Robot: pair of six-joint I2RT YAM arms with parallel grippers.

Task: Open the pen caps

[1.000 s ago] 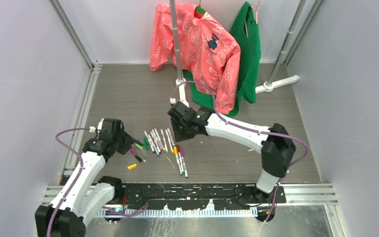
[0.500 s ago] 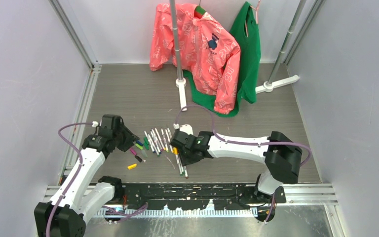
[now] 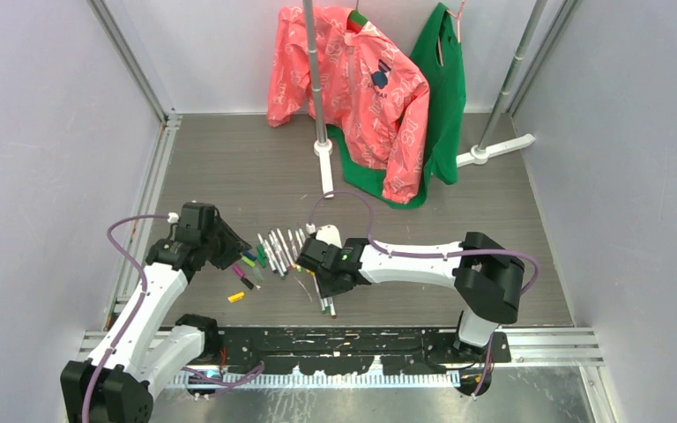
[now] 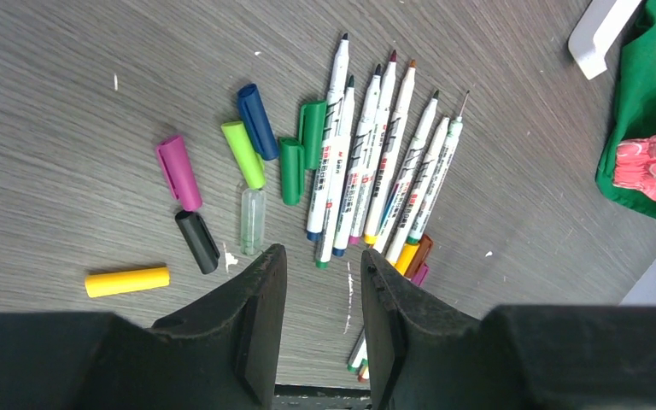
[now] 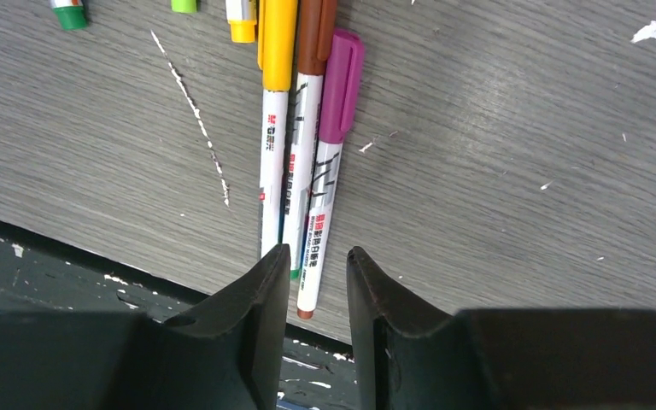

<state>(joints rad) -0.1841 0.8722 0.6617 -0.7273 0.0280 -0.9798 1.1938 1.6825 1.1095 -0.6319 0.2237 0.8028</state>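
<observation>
Several uncapped pens (image 4: 376,162) with white barrels lie side by side on the grey table; they also show in the top view (image 3: 278,247). Loose caps lie left of them: blue (image 4: 258,121), green (image 4: 312,135), lime (image 4: 243,154), purple (image 4: 178,172), black (image 4: 198,242) and yellow (image 4: 127,281). Three capped pens lie nearer, with yellow (image 5: 278,34), brown (image 5: 316,34) and purple (image 5: 342,85) caps. My right gripper (image 5: 318,254) is open low over their barrel ends, holding nothing. My left gripper (image 4: 322,254) is open and empty above the loose caps.
A clear cap (image 4: 253,220) lies among the loose ones. A pink jacket (image 3: 353,79) and a green garment (image 3: 445,97) hang on a rack at the back, its white feet (image 3: 324,167) on the table. The black base plate (image 5: 68,282) borders the near edge.
My right gripper has come down and toward the near edge, from beside the pen row to low over the three capped pens. The left arm has hardly moved.
</observation>
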